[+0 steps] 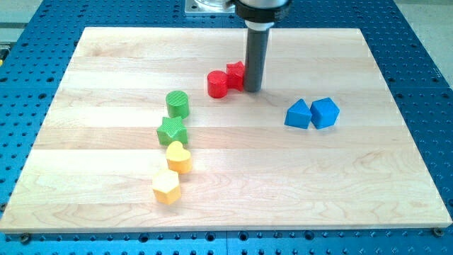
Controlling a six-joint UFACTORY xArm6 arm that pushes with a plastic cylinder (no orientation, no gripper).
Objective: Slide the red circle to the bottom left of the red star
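The red circle [217, 84] lies on the wooden board just left of and slightly below the red star [235, 74], touching it. The rod comes down from the view's top centre. My tip [253, 90] rests on the board right against the star's right side, which it partly hides.
A green circle [178, 104], green star [172, 131], yellow heart [179, 157] and yellow hexagon [166, 187] form a column at left centre. Two blue blocks [298, 114] [325, 112] sit side by side to the right. The board [368, 184] lies on a blue perforated table.
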